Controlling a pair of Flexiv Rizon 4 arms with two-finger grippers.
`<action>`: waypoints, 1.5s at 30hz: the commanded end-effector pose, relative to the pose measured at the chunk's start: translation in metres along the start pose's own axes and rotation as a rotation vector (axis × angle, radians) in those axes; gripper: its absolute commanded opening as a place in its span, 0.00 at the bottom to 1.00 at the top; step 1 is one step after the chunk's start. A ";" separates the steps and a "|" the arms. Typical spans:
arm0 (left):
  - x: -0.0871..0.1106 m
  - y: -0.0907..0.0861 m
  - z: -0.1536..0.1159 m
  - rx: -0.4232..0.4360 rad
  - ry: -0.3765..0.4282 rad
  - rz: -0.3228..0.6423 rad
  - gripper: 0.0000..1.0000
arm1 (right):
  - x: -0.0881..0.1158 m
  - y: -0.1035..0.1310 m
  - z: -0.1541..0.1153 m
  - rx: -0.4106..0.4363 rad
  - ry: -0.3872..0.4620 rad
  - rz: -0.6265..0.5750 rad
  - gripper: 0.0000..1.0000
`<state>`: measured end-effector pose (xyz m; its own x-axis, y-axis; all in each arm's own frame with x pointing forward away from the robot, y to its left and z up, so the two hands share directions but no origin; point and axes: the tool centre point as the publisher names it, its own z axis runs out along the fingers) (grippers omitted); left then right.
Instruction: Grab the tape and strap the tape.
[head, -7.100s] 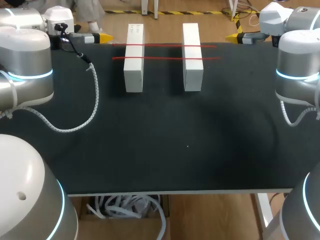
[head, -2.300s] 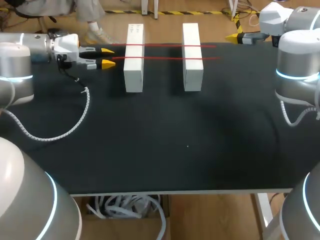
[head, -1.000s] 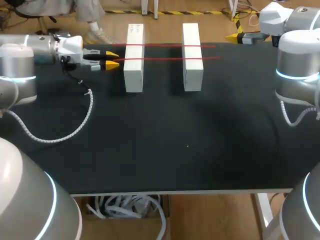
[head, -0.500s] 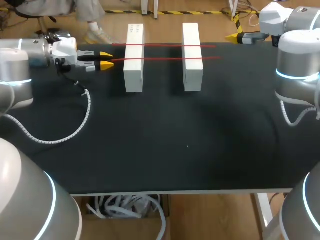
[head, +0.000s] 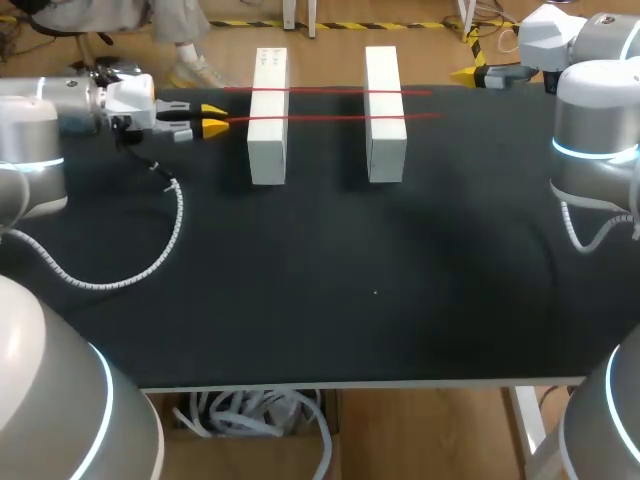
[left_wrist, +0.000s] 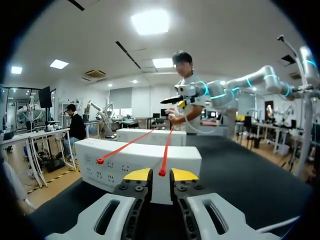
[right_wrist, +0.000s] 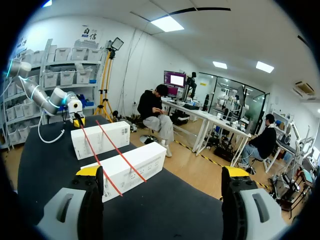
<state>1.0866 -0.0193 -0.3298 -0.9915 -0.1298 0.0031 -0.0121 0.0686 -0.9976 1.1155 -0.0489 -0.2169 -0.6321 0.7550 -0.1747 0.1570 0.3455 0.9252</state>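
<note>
Red tape (left_wrist: 165, 150) end between parted left jaws: wrist view only.

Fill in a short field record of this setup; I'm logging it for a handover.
table: black
blocks: left white block and right white block, parallel
tapes: far red tape and near red tape, laid across both blocks
left claw: open, tips at near red tape's left end
right claw: open wide, clear of both tapes

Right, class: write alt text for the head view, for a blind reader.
The left gripper, slightly open, sits at the left end of the nearer of two red tapes laid across two white blocks on a black table; the right gripper is at its far-right corner.
</note>
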 end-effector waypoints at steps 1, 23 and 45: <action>-0.001 0.000 0.004 -0.002 0.004 0.001 0.20 | 0.000 0.000 -0.001 0.000 0.000 0.000 1.00; 0.003 0.001 0.014 0.007 0.017 -0.003 0.00 | 0.000 0.000 -0.001 0.000 0.000 0.000 1.00; 0.005 -0.066 0.006 -0.036 0.062 0.066 0.00 | 0.000 0.000 -0.001 0.000 0.000 0.000 1.00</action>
<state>1.0878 -0.0297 -0.2808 -0.9967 -0.0577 -0.0573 0.0530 0.0742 -0.9958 1.1155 -0.0489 -0.2169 -0.6321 0.7550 -0.1747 0.1571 0.3455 0.9252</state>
